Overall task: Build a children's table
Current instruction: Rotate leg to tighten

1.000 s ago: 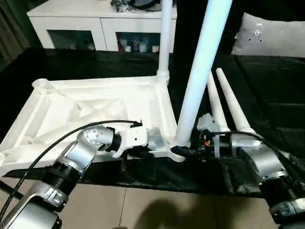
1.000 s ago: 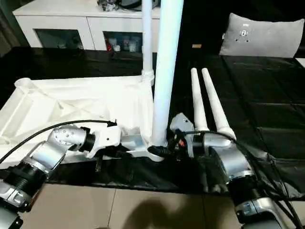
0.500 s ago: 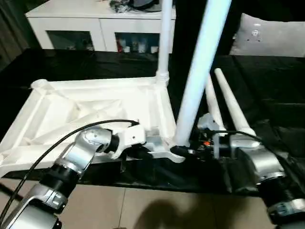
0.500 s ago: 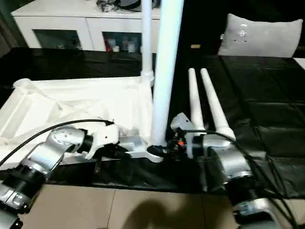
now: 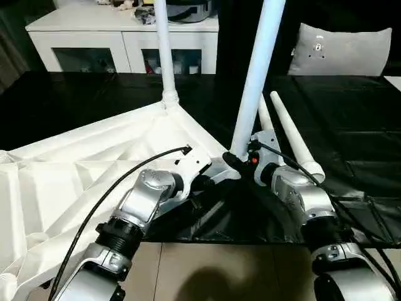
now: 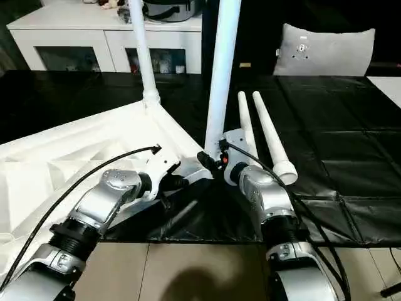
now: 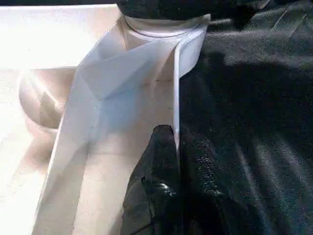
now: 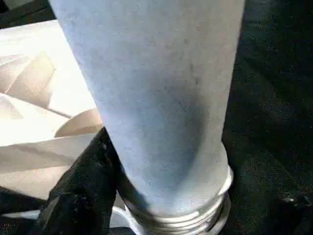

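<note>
Silver ribbed forearms [image 5: 135,216], black cables, black pincer fingers [image 7: 156,196]

One tabletop [image 5: 94,169] lies ribs up on the left of the dark surface [image 5: 351,125]. There are four legs: two upright in its sockets, one far [image 5: 164,50] and one near [image 5: 254,81], and two loose [image 5: 294,135] side by side to the right. Two grippers show, the left [image 5: 203,183] and the right [image 5: 233,160]; at the far side stand one cabinet [image 5: 125,37] and one pillow [image 5: 341,50].

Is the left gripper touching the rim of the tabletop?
Touching. The left wrist view shows the left gripper with its black fingers closed on the tabletop rim.
</note>
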